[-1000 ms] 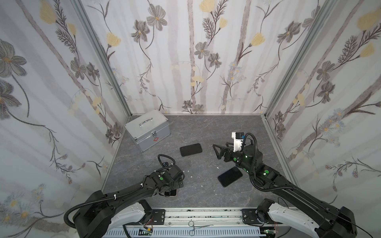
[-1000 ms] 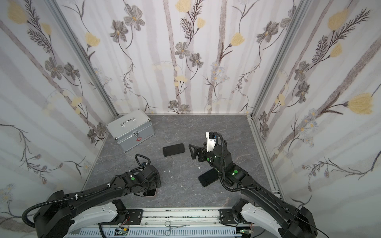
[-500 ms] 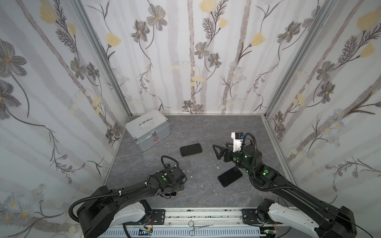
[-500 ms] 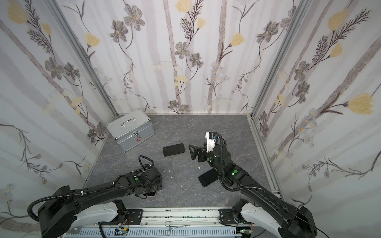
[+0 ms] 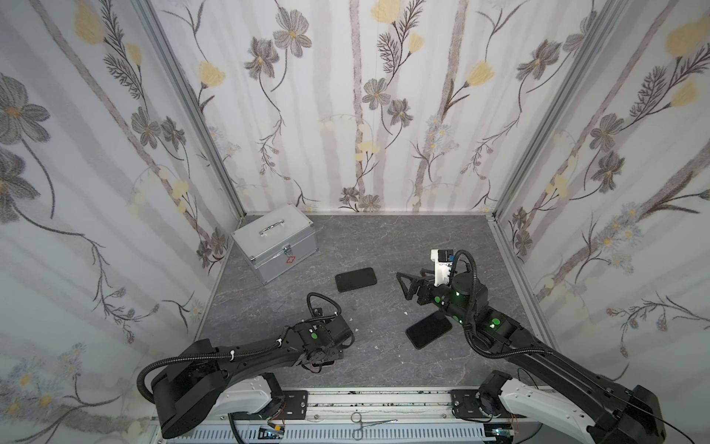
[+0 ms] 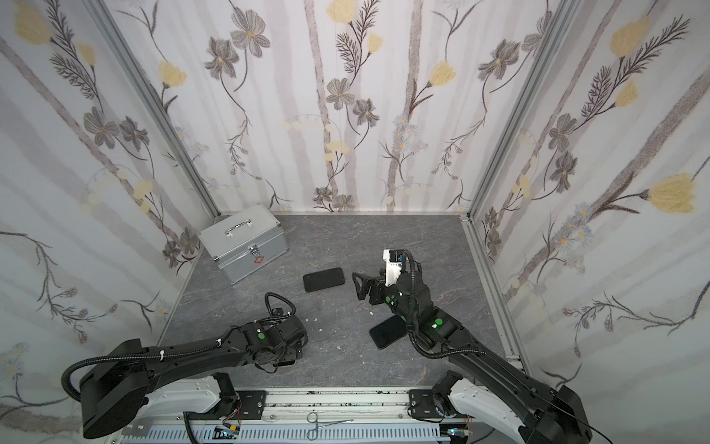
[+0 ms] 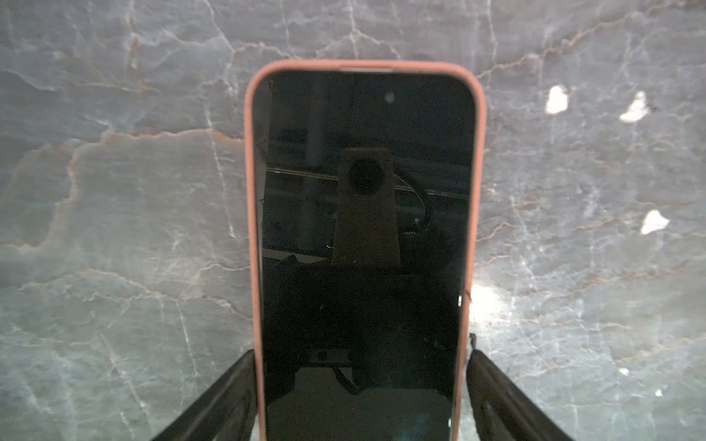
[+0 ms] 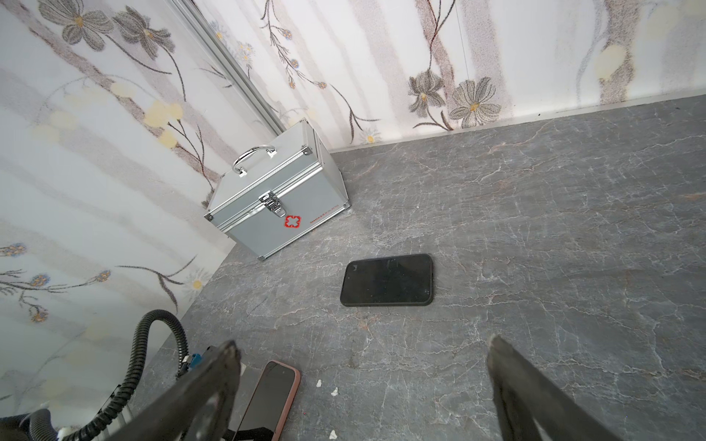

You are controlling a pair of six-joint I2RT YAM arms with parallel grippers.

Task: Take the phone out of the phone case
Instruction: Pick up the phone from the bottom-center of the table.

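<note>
Slick, stiff phone (image 7: 363,191), likely pliable pink case (image 7: 250,191): peel at a corner; left tool (image 7: 361,349) straddles it, clamping unclear; right tool (image 8: 363,341) apart

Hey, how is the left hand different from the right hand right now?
The left hand is low over the table, while the right hand hangs higher, off it. The left hand's fingers flank the pink-cased phone; the right hand's fingers have nothing between them. The right hand is wide open; whether the left hand grips cannot be told. Both are black, two-fingered.

Silver box (image 5: 274,240) stands latched shut; white scraps (image 7: 556,100) lie scattered.
</note>
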